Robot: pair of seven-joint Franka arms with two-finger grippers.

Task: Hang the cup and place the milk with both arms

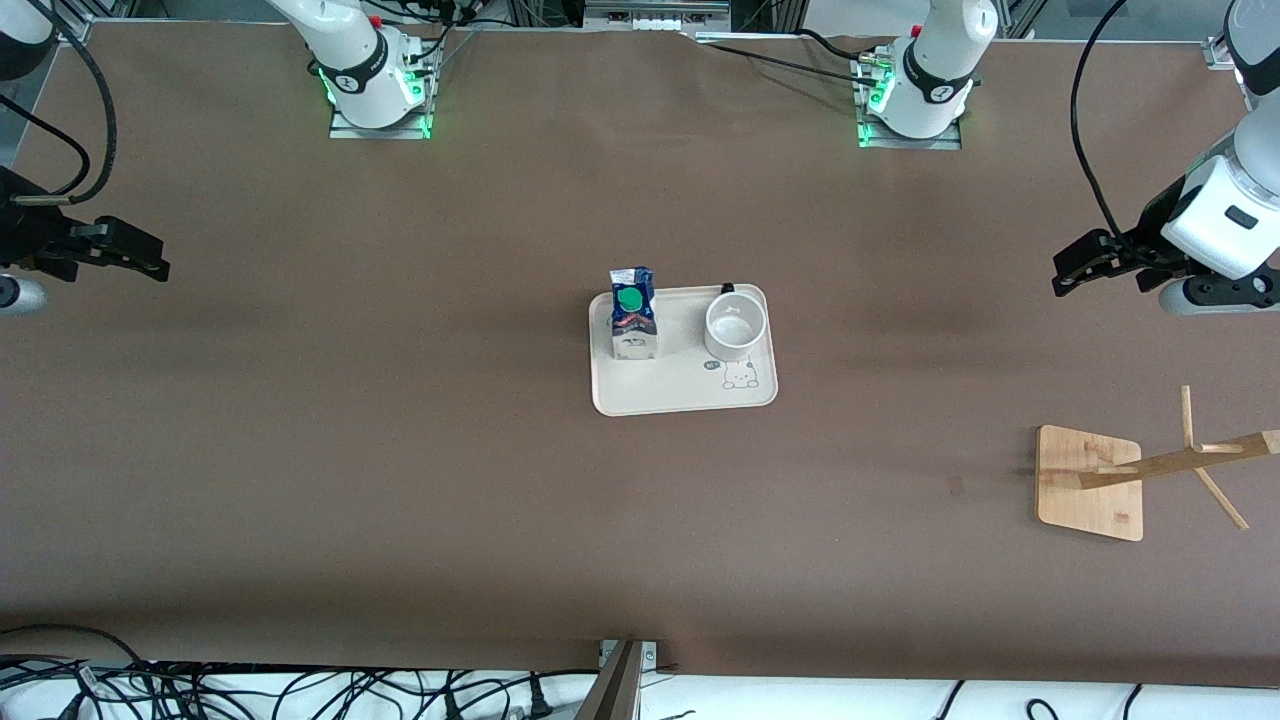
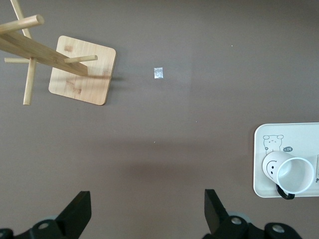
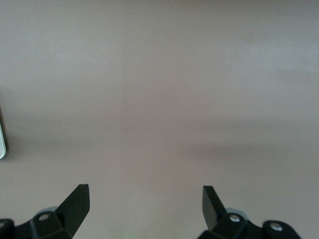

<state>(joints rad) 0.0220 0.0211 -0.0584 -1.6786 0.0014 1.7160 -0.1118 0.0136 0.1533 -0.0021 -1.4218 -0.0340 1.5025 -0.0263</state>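
Both spread wide, holding nothing: left gripper, right gripper, over bare table. Cup and milk on tray, at 8 o'clock from left gripper, 4 o'clock from right.

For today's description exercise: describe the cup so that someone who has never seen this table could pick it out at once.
Find the pale tray in the middle of the brown table. Two things stand on it: the cup is the one toward the left arm's end, beside the milk carton. It is the round, open white mug with a thin black handle and a smiley face.
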